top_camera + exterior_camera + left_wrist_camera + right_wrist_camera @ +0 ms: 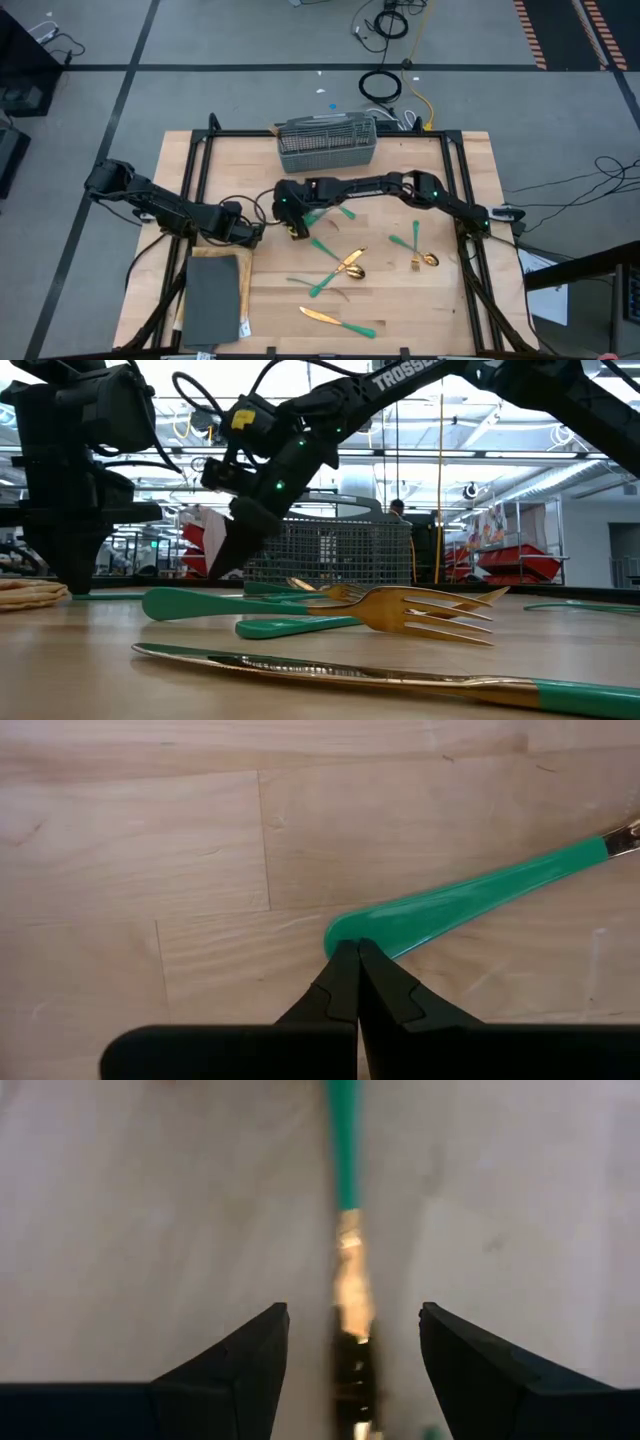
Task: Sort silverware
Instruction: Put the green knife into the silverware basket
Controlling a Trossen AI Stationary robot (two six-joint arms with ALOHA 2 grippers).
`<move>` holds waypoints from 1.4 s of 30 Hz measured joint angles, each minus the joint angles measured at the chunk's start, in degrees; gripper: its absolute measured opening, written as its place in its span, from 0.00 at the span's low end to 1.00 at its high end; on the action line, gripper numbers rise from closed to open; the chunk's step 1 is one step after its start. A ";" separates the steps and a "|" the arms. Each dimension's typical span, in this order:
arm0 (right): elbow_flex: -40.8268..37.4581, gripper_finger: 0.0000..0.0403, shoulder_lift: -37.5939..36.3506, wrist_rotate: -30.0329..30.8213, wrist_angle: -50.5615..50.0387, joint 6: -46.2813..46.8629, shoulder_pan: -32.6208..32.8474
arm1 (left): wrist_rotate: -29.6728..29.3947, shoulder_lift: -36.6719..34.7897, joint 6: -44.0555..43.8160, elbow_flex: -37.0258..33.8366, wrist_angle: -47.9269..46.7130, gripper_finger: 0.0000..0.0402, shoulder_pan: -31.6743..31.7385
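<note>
Straddling one silverware piece (pixel 347 1260) at centre frame on the surface (pixel 420 300), the part-open, empty right end effector (pixel 352 1370) risks sliding off its thin gold section; left end effector (pixel 356 982) shut, empty

Wire mesh basket (pixel 327 143) stands at the table's (pixel 450 300) far edge, centre. Flat slab (pixel 213 296) lies at near left. Silverware (pixel 345 268) lies scattered right of the slab, nearer than the basket; one knife (pixel 340 320) lies nearest the near edge.
</note>
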 joint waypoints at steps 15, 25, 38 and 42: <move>-0.04 0.53 2.20 1.15 3.99 -1.54 -0.05 | -0.09 0.02 1.57 0.00 0.08 0.00 0.00; 0.00 0.53 3.58 0.37 3.68 -0.87 -0.14 | -0.26 0.02 1.64 0.00 0.24 0.00 0.00; 0.20 0.52 5.40 -1.33 2.74 4.05 -1.81 | -0.25 0.04 3.04 0.00 0.39 0.00 0.00; 0.22 0.46 6.62 -1.12 1.65 5.72 -1.84 | -0.26 0.04 3.17 0.00 0.37 0.00 0.00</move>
